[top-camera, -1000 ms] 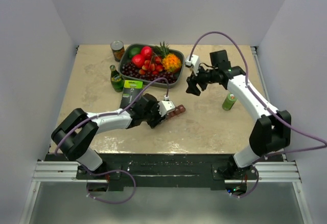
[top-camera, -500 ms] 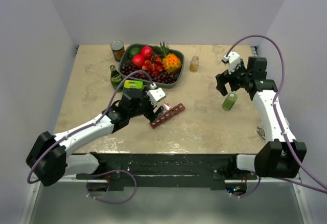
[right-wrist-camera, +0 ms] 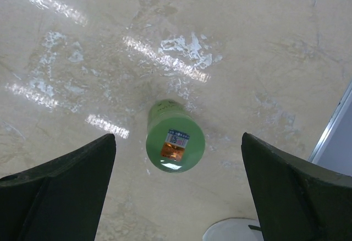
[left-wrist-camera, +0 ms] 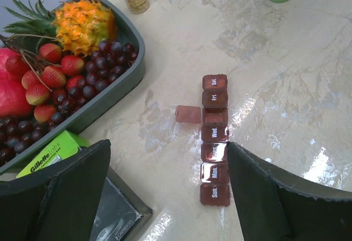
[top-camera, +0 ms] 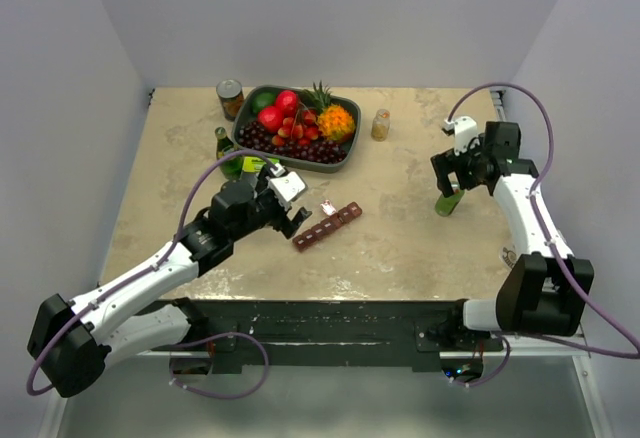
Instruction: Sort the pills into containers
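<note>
- The containers (left-wrist-camera: 214,142) are one dark red pill-organiser strip of seven day-marked compartments. It lies flat on the table (top-camera: 400,248), a little toward 6 o'clock from the middle. In the top view the strip runs from 8 o'clock to 2 o'clock.
- In the left wrist view six of its lids are down. The third compartment from the "Sat" end stands open, its lid (left-wrist-camera: 188,114) swung out flat at 12 o'clock of the strip. What lies inside is too small to tell.
- The left gripper (top-camera: 293,220) hangs well above the table near the strip's "Sun" end. Its jaws are spread wide and have hold of nothing. It does not touch the strip.
- The right gripper (right-wrist-camera: 179,136) hangs at the 3 o'clock side of the table, above an upright light green bottle (right-wrist-camera: 175,142). Its jaws are as wide apart as the view shows, one finger on either side of the bottle with bare table showing in both gaps. It grips nothing.
- A fruit tray (left-wrist-camera: 104,106) stands at 11 o'clock of the strip, filled with grapes, strawberries, a small pineapple and other fruit.
- A black-and-green box (left-wrist-camera: 52,153) lies just at 6 o'clock of the tray, partly under the left arm.
- A small clear jar (top-camera: 380,124) stands at 3 o'clock of the tray.
- A tin can (top-camera: 230,98) stands at the tray's 10 o'clock corner.
- A dark green glass bottle (top-camera: 228,153) stands at its 8 o'clock.
</note>
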`<state>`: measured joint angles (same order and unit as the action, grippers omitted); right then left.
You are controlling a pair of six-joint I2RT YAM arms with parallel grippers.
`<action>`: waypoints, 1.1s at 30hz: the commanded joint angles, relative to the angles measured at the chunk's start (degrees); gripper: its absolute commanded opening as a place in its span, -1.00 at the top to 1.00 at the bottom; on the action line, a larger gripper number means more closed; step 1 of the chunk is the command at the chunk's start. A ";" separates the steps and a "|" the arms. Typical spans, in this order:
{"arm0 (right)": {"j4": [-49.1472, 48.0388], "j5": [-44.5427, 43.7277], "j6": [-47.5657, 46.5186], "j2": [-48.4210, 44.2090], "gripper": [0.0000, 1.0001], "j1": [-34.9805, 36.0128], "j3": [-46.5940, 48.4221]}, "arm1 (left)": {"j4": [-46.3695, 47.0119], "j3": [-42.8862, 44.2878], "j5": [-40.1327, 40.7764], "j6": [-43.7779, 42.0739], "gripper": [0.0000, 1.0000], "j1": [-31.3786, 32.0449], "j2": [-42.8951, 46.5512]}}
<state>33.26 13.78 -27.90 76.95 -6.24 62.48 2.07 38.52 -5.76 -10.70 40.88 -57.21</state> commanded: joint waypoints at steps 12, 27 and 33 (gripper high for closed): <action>1.28 -1.32 -1.19 9.71 -0.38 0.09 0.45 | 1.10 0.15 -0.13 -1.34 -0.82 -0.19 0.35; 9.20 11.18 -14.29 6.10 0.54 26.97 -1.75 | 3.90 -2.48 -10.48 -4.50 -0.84 -0.19 2.28; 10.51 10.83 -14.99 10.76 0.38 34.27 1.68 | 5.49 -3.54 -12.96 -4.94 -0.83 -0.19 2.11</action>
<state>42.06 23.79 -40.86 85.52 25.69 61.36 3.44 35.48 -15.16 -14.28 40.88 -55.88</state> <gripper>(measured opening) 0.538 0.918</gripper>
